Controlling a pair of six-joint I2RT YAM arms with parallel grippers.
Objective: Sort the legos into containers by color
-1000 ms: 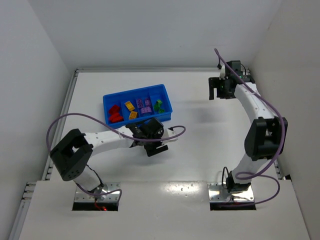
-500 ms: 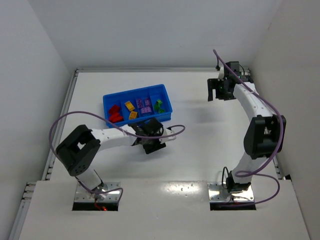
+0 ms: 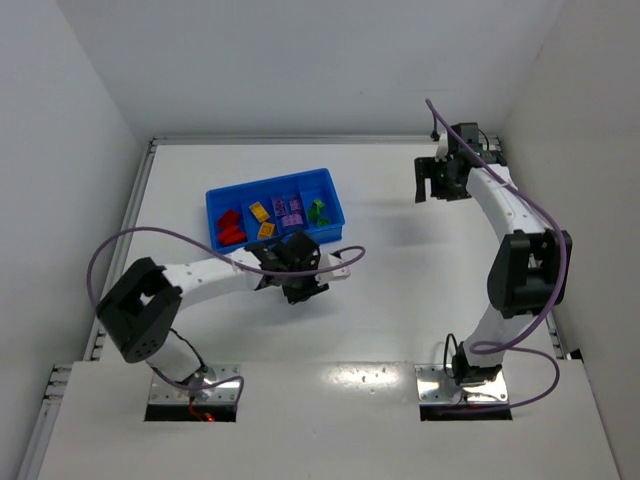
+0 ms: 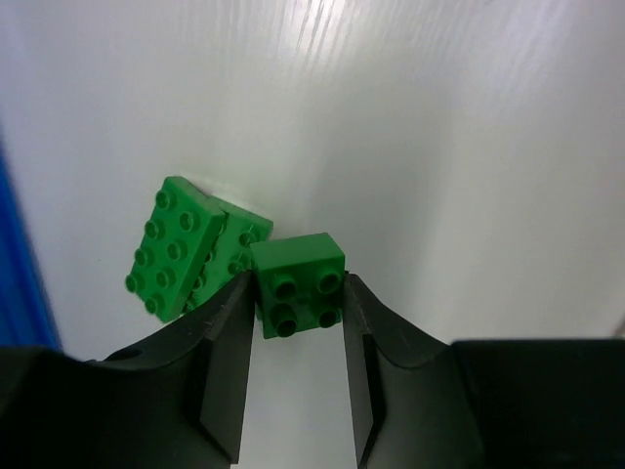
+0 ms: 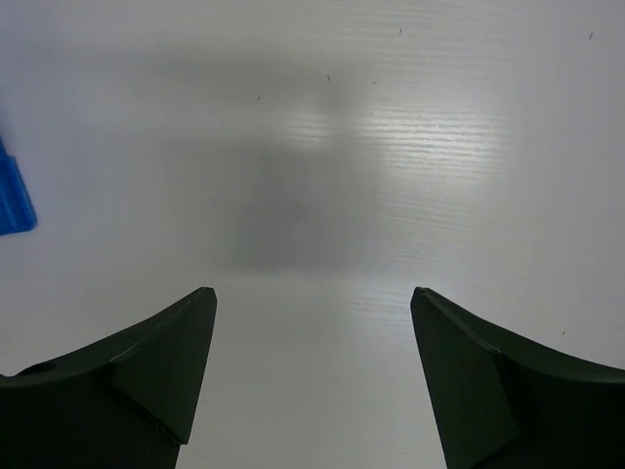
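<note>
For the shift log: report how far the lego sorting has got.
Done: red legos, yellow legos, purple legos and green legos sit in separate compartments of the tray. In hand: the left pincer is shut on a small green brick. Left: two more green bricks beside it on the table. The right pincer is open, holding nothing.

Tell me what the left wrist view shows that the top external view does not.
Only the left wrist view: a small green brick held between the fingers of the left hand, beside two loose green bricks on the table. Only the top external view: red bricks, yellow bricks, purple bricks and sorted green bricks inside the blue tray, plus the open right hand. Both: the left hand, the table and the tray's blue edge.
</note>
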